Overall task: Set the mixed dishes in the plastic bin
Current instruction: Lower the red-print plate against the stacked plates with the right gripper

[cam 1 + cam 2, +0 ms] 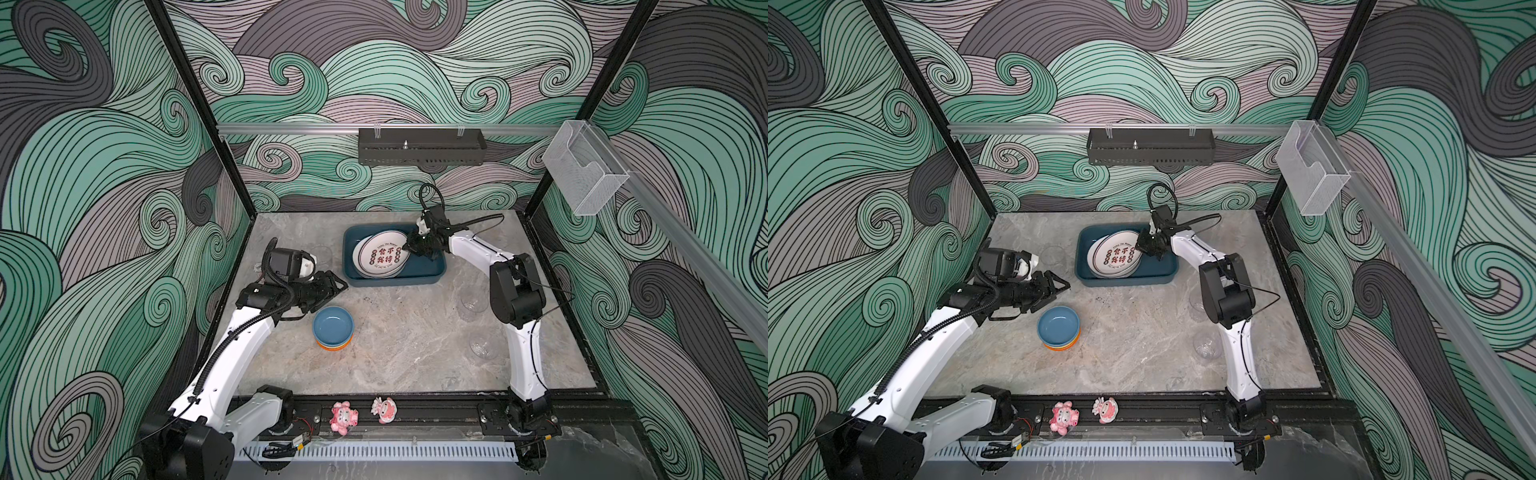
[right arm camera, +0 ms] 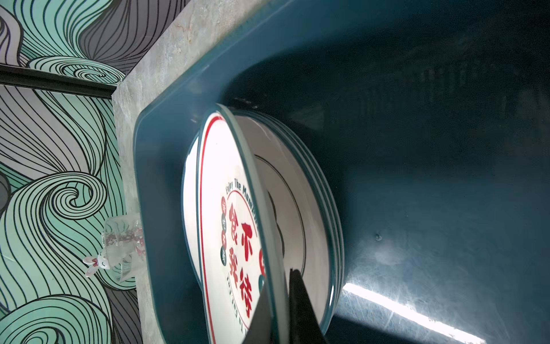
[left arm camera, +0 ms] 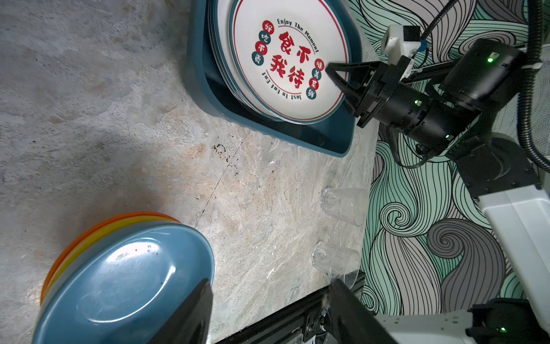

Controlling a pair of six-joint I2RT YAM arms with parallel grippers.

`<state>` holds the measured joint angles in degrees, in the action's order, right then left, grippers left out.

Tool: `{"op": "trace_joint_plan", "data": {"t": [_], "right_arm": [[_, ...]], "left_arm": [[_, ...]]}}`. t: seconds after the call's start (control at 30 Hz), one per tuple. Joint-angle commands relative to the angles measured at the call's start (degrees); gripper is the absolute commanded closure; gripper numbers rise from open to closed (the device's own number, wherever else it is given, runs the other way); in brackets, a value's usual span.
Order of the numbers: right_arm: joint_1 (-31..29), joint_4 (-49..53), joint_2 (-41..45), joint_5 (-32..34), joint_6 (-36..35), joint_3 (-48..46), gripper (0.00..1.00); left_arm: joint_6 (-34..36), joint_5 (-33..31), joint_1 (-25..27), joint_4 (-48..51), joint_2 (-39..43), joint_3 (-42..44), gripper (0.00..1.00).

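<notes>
The teal plastic bin (image 1: pixel 395 281) (image 1: pixel 1125 280) stands at the back of the table with white lettered plates stacked in it. My right gripper (image 1: pixel 405 248) (image 2: pixel 278 283) is shut on the right rim of the top plate (image 1: pixel 381 254) (image 2: pixel 226 208), which tilts above the other plates (image 2: pixel 297 190). My left gripper (image 1: pixel 338 286) (image 3: pixel 269 286) hangs open and empty left of the bin, just above a stack of bowls (image 1: pixel 333 327) (image 3: pixel 125 277), blue on top of yellow and orange. Two clear glasses (image 1: pixel 473 301) (image 1: pixel 483 347) stand at the right, a third glass (image 1: pixel 320 253) at the left.
Two pink figurines (image 1: pixel 343 417) (image 1: pixel 383 409) sit on the black front rail. A black perforated shelf (image 1: pixel 422 151) hangs on the back wall and a white wire-mesh basket (image 1: pixel 584 174) on the right rail. The right arm's elbow (image 1: pixel 515 295) stands beside the glasses.
</notes>
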<state>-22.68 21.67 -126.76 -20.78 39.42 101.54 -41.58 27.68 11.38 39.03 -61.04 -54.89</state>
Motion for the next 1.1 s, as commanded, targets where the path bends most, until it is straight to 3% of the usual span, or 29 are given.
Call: {"op": "trace_joint_plan", "data": {"t": [0.0, 0.63, 1.07], "right_arm": [[-0.4, -1.4, 0.0, -0.1, 0.0, 2.1, 1.0], [-0.7, -1.4, -2.0, -0.3, 0.2, 3.1, 0.99], [-0.6, 1.9, -2.5, 1.5, -0.4, 3.4, 0.82]], "left_arm": [[0.0, 0.8, -0.6, 1.2, 0.1, 0.5, 0.34], [-0.6, 1.6, -1.0, 0.7, 0.0, 1.5, 0.35], [-0.8, 1.9, -1.4, 0.7, 0.3, 1.8, 0.35]]}}
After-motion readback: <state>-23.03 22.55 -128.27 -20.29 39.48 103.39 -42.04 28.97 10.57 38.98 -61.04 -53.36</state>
